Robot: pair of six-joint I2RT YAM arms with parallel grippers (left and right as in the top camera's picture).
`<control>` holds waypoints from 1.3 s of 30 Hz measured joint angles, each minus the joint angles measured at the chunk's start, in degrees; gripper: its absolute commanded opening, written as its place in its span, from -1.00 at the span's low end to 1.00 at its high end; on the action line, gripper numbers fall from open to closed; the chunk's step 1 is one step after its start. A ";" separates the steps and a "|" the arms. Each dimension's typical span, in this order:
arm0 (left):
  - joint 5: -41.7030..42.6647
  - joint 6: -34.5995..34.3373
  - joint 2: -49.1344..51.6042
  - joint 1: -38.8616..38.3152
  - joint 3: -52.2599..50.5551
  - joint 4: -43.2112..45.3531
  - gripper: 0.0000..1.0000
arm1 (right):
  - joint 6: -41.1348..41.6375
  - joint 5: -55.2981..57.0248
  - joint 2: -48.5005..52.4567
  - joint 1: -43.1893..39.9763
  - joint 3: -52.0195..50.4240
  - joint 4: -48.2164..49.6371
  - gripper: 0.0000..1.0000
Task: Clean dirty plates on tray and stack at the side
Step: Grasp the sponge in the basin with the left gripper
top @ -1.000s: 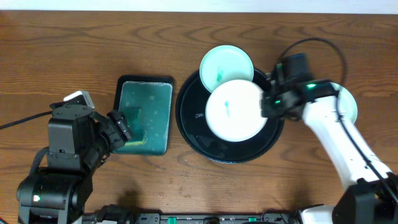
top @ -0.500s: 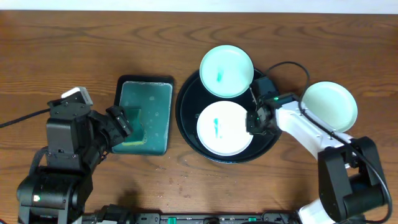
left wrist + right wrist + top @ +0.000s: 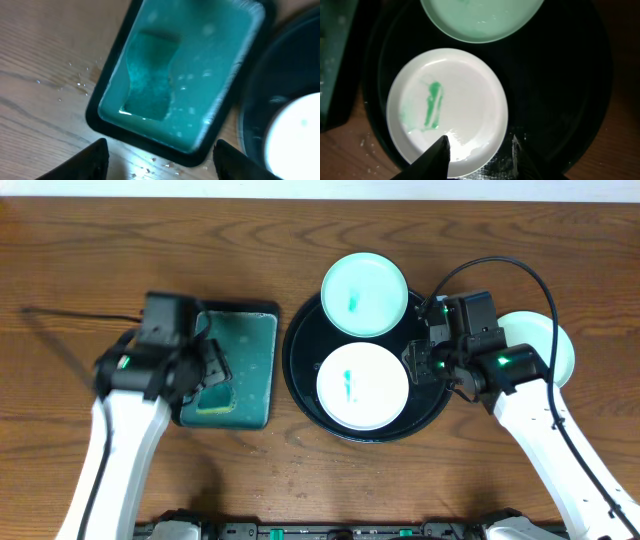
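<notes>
The right arm bends over the round black tray [image 3: 300, 380], with the right gripper [image 3: 480, 145] open above a smeared plate [image 3: 362, 387] lying on it, while the left gripper [image 3: 161, 147] hangs open over the green tray [image 3: 245, 350].

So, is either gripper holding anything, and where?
Nothing is held. The left gripper hangs open above the rectangular tray; the right gripper stands open over the rim of the smeared plate lying in the round tray.

Bright even overhead light, soft shadows, left arm [image 3: 125, 380] smeared by motion blur, left wrist view soft all over, glare on rectangular tray [image 3: 145, 142] rim, right wrist view dimmer, white plate [image 3: 470, 100] sharp
</notes>
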 measured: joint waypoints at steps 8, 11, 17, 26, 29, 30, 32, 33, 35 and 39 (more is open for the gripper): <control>-5.20 -6.43 20.90 1.92 -0.33 3.28 -0.19 | 0.15 -0.66 0.00 0.17 0.00 -4.68 -0.20; -5.18 -5.92 26.29 3.63 -0.35 7.58 -0.24 | 0.15 -0.68 0.00 0.17 0.00 -5.27 -0.21; -0.22 1.20 31.32 4.61 -0.33 11.93 -0.77 | 0.46 -0.68 0.00 0.17 0.00 -5.01 -0.22; 6.29 7.50 31.30 5.14 -0.33 11.45 -0.32 | 0.59 -0.70 0.00 0.17 0.00 -5.03 -0.23; 8.81 8.48 29.94 5.03 -0.33 10.51 -0.07 | 0.59 -0.72 0.00 0.17 0.00 -5.01 -0.23; 9.51 8.74 29.11 5.03 -0.35 9.92 -0.03 | 0.59 -0.72 0.00 0.17 0.00 -5.01 -0.24; 10.05 8.81 27.67 5.03 -0.35 9.16 0.00 | 0.59 -0.72 0.00 0.17 0.00 -5.01 -0.24; 10.01 8.81 27.08 5.01 -0.35 8.90 0.00 | 0.59 -0.72 0.00 0.17 0.00 -5.01 -0.23; 9.57 8.83 26.51 4.90 -0.35 8.52 -0.01 | 0.59 -0.72 0.00 0.17 0.00 -4.98 -0.23; 6.99 8.76 26.53 4.76 -3.34 11.21 0.00 | 0.61 -0.72 0.00 0.17 0.00 -4.92 -0.24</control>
